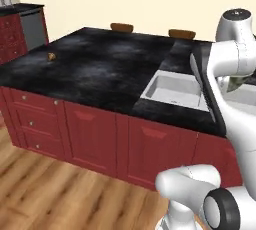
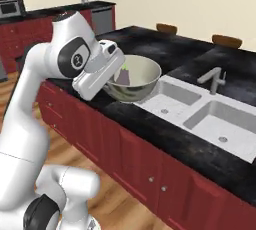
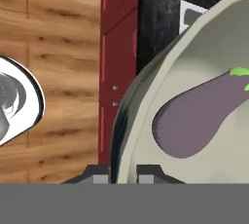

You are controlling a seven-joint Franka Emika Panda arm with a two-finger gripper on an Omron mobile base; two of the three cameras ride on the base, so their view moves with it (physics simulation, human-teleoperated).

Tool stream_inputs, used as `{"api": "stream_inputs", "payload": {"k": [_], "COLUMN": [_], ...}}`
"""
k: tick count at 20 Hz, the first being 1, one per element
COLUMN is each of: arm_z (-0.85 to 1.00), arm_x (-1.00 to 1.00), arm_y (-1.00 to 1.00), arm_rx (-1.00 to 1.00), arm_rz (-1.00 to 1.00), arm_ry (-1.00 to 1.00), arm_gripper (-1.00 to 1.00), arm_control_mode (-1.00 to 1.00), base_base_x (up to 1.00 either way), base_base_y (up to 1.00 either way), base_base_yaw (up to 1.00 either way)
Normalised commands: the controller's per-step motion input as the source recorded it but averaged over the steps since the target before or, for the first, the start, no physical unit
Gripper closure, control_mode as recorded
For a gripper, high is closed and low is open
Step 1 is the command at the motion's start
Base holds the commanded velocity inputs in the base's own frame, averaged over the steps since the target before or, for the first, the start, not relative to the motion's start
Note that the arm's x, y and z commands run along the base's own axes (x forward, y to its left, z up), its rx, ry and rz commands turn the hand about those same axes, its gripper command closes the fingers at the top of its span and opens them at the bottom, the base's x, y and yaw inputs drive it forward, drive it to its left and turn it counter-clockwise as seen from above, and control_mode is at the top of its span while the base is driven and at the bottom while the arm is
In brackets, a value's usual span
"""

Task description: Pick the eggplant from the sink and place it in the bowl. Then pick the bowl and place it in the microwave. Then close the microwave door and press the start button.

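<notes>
Gripper (image 3: 122, 173) clamped on bowl (image 3: 146, 101) rim; eggplant (image 3: 199, 121) held inside bowl, lifted above table (image 2: 165, 139) edge beside sink (image 2: 210, 119).

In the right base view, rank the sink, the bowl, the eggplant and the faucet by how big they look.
1. sink, widest by far
2. bowl, though it sits nearer the camera, lifted off the counter
3. and 4. faucet and eggplant: too alike to rank, and the bowl's rim partly hides the eggplant
</notes>
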Motion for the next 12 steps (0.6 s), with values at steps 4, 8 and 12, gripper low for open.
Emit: {"api": "stream_inputs", "payload": {"k": [4,8,12], "arm_z": [0.00,0.00,0.00], "arm_x": [0.00,0.00,0.00], "arm_y": [0.00,0.00,0.00], "arm_rx": [0.00,0.00,0.00], "arm_rz": [0.00,0.00,0.00], "arm_ry": [0.00,0.00,0.00], "arm_gripper": [1.00,1.00,1.00], "arm_control_mode": [1.00,1.00,1.00], "base_base_x": [-0.52,-0.43,-0.34], "base_base_y": [0.00,0.00,0.00], "base_base_yaw": [0.86,0.79,0.79]}}
